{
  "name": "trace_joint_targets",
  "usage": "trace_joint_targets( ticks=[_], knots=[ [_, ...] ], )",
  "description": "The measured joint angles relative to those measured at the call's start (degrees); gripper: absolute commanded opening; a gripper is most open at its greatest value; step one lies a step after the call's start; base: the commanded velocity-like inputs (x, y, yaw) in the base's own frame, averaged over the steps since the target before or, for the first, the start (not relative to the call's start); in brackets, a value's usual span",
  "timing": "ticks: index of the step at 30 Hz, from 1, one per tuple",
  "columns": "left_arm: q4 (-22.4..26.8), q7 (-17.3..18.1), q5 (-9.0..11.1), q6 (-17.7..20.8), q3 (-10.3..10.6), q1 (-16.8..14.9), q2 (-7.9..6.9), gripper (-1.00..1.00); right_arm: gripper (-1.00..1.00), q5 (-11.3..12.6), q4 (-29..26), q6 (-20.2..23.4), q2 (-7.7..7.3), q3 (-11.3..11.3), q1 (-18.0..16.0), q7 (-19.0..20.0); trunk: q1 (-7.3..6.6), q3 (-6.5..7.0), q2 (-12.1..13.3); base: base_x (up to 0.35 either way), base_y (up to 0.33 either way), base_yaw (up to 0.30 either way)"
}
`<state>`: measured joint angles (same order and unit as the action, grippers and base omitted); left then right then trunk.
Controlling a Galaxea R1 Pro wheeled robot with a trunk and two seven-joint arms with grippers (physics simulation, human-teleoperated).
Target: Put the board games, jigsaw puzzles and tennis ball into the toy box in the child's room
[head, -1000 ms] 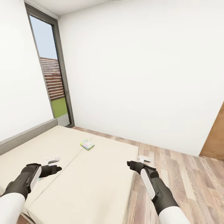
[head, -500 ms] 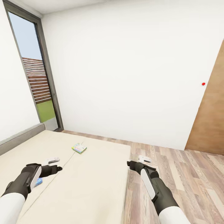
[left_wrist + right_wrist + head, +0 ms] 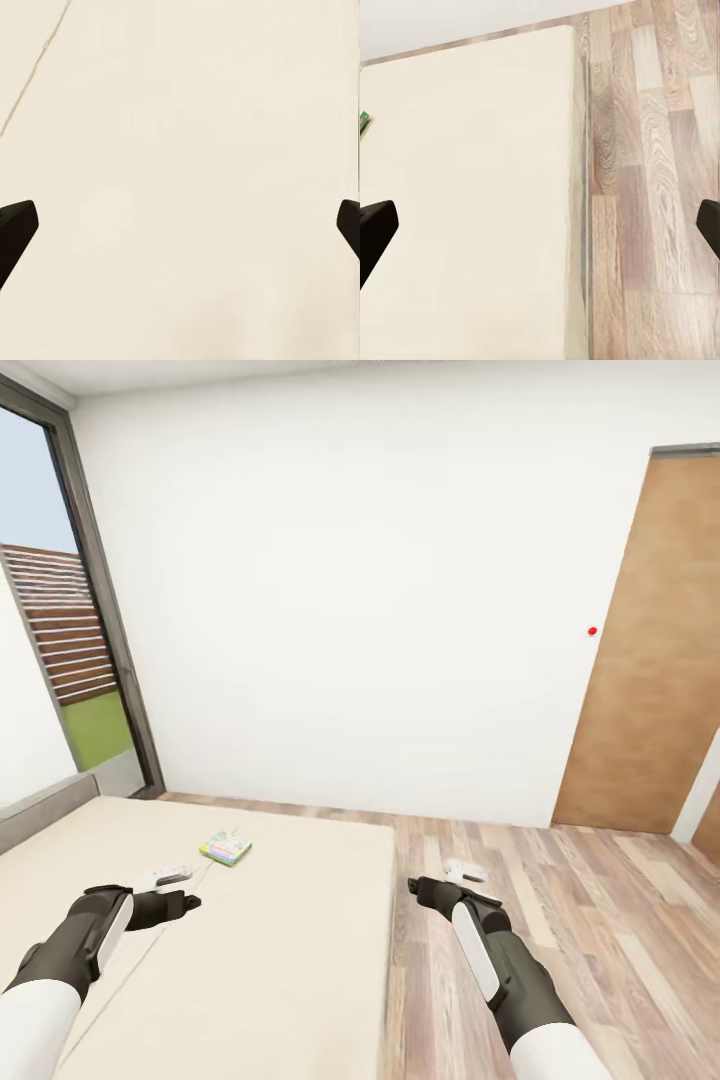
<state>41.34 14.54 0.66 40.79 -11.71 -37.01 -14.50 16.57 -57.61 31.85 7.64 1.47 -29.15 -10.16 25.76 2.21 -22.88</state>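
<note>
Both hands, left hand (image 3: 172, 890) and right hand (image 3: 452, 877), hang wide open and empty over the bed (image 3: 300, 960) and beside its edge; reaching the green-edged board game (image 3: 225, 848) comes next, I'd guess.

You see the bed (image 3: 280, 960) topped in matt beige cloth, smooth, with one fine seam. The floor (image 3: 600, 920) is grained wood plank with a faint sheen. At far right, the door (image 3: 650, 660) looks like matt brown wood. The board game (image 3: 225, 848) seems glossy card, though it is too small to be sure.
</note>
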Motion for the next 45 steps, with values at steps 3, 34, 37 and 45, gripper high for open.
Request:
trace_joint_targets(
  ticks=[3,34,37,45],
  knots=[
    [0.0,0.0,0.0,0.0,0.0,0.0,0.00,1.00,1.00,0.0,0.0,0.0,0.01,0.0,0.0,0.0,0.00,0.14,0.0,-0.001,0.109,-0.251],
    [0.0,0.0,0.0,0.1,-0.1,0.0,-0.45,1.00,1.00,0.0,0.3,0.1,0.28,-0.1,0.0,-0.1,0.00,0.58,0.0,0.000,0.051,-0.151],
    [0.0,0.0,0.0,0.1,-0.1,0.0,-0.46,1.00,1.00,0.0,0.3,0.1,0.33,0.0,0.0,-0.1,0.00,0.32,0.0,0.000,0.000,-0.001],
    [0.0,0.0,0.0,0.1,-0.1,0.0,-0.45,1.00,1.00,-0.1,0.3,0.2,0.38,0.0,0.0,-0.1,0.00,-0.41,0.0,0.000,0.000,0.000]
  ],
)
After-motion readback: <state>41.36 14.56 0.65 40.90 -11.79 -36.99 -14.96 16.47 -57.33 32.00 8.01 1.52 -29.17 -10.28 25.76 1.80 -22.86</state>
